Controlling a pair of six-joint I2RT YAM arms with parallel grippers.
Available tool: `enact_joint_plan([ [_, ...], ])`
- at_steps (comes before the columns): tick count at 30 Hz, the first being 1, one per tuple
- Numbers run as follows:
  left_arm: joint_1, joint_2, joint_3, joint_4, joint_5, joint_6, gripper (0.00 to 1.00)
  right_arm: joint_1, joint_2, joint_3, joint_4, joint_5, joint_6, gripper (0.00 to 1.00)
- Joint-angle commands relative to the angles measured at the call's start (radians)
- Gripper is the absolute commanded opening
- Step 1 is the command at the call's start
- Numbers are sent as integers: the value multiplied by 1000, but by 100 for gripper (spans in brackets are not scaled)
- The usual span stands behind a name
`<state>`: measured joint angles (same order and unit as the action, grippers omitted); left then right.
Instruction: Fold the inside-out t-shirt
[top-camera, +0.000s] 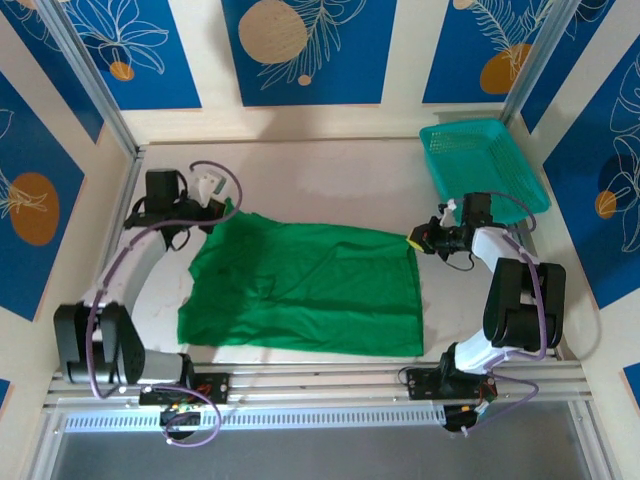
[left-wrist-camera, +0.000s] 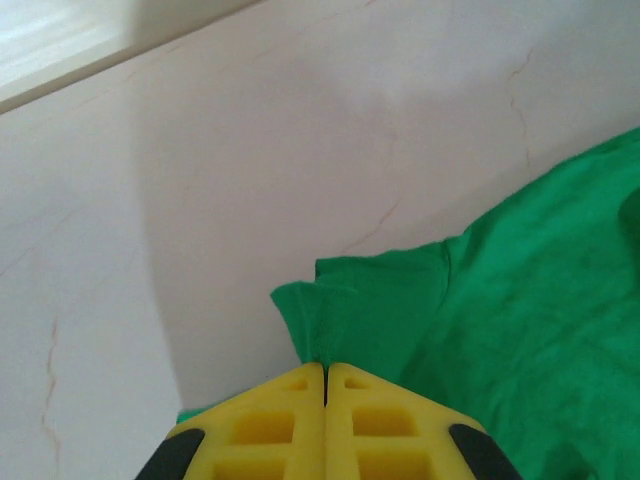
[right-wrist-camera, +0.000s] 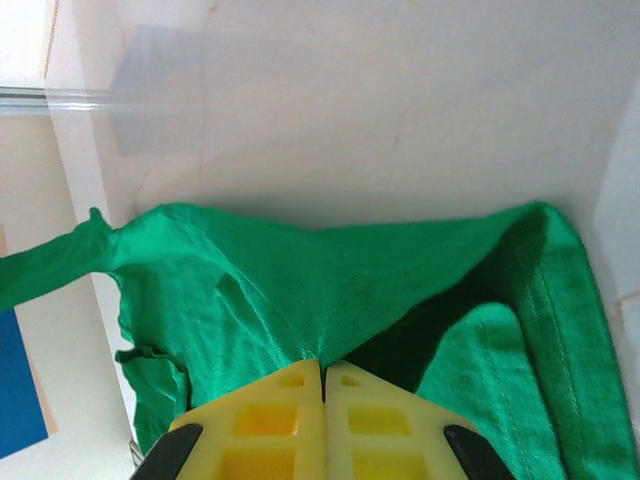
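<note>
The bright green inside-out t-shirt (top-camera: 305, 285) lies spread across the middle of the white table, wrinkled and roughly rectangular. My left gripper (top-camera: 222, 210) is shut on its far left corner; in the left wrist view the yellow jaws pinch a fold of the t-shirt (left-wrist-camera: 370, 310) at the left gripper (left-wrist-camera: 326, 372). My right gripper (top-camera: 413, 242) is shut on the far right corner. In the right wrist view the t-shirt (right-wrist-camera: 300, 290) is drawn up into the closed right gripper (right-wrist-camera: 323, 366), with a dark hollow under the lifted cloth.
A teal plastic mesh basket (top-camera: 480, 160) stands at the back right, just behind the right arm. Bare white table (top-camera: 320, 180) stretches behind the shirt. Metal frame posts and blue patterned walls enclose the table on three sides.
</note>
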<state>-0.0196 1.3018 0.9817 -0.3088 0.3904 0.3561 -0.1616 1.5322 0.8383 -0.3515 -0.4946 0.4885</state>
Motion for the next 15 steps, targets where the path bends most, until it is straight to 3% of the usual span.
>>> enact_joint_plan([
  [1,7,-130,-95,32,-62,-11,0,-11,-35,-45,-3,0,29,0],
  [7,9,-315,-250,5,-183,-6,0,-39,-111,-116,-6,26,35,0],
  [15,9,-614,-368,3,-336,-114,0,-83,-232,-202,-33,70,48,0],
])
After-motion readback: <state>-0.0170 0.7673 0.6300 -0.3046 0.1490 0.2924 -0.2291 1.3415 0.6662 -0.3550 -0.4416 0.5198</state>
